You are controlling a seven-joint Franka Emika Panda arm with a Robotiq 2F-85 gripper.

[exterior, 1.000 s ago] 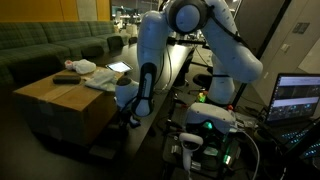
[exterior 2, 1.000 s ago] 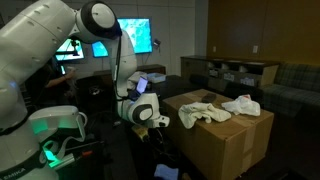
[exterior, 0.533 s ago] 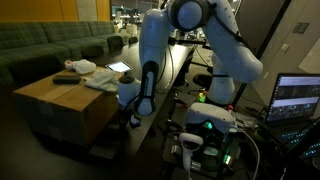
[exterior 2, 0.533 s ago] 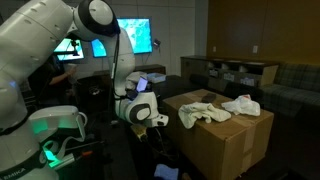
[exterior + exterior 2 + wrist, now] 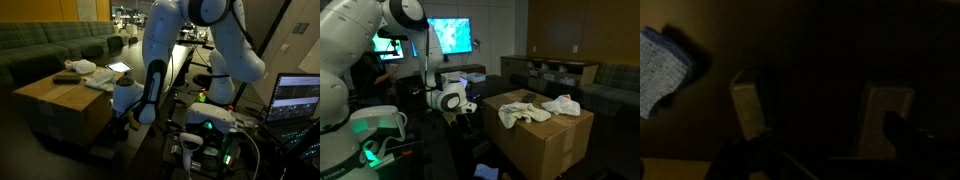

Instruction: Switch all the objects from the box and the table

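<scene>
Gripper [image 5: 818, 110] of the single Panda arm, hanging low over the long black matte table [image 5: 183, 68], just beside the near wall of the large tan cardboard box [image 5: 60, 105]. In the wrist view its two pale pads [image 5: 750, 100] are standing spread wide apart with nothing between them; the jaws are gripping nothing.

The small blue flat item [image 5: 662, 70] is lying on the dark surface off to the left of the frame, outside the jaws and beyond the left-hand pad, and is being cut partly by the picture's edge. Its long axis is appearing to run roughly top to bottom of the wrist view, slightly tilted, though the dim light is making this uncertain.

In both exterior views the white cloth rags [image 5: 520, 112] are lying crumpled on top of the box [image 5: 545, 140], and a dark flat rectangular block [image 5: 65, 78] is resting near them. All of these are sitting above and well apart from the gripper [image 5: 130, 120].

As a judgement, the exchange is looking only partly done. If the blue item is the next thing to be fetched, the gripper is needing to shift sideways toward it before descending. The rags are calling instead for a lift and a reach over the box's rim.
</scene>
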